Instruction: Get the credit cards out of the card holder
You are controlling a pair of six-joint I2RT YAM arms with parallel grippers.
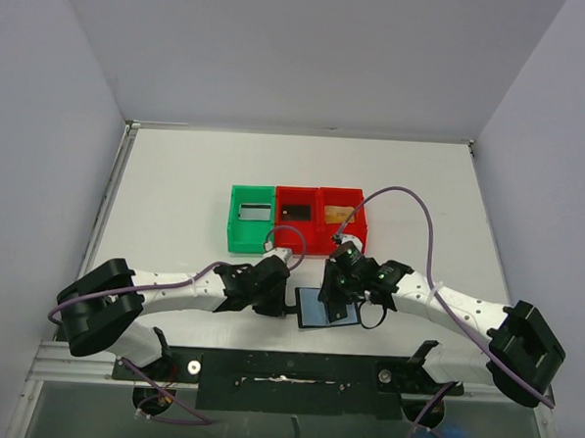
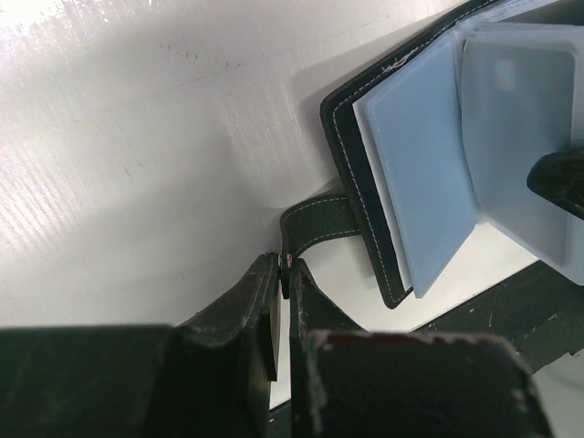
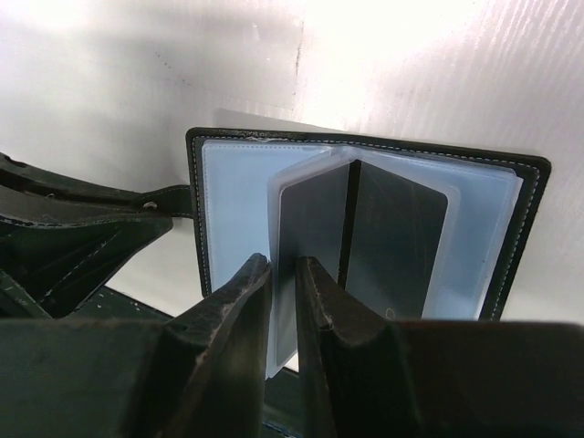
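Two grippers are sitting at the open card holder (image 1: 325,307), which is lying on the table (image 1: 176,193) near its front edge. The left gripper (image 2: 285,269) is clenching the closure tab (image 2: 319,224). The right gripper (image 3: 283,265) is straddling a clear sleeve (image 3: 285,228), fingers barely parted; whether it is gripping cannot be told.

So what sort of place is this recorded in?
Probably a robot lab test cell: a white table boxed in by white walls, two arms bolted at its near edge, a green bin and red bins.
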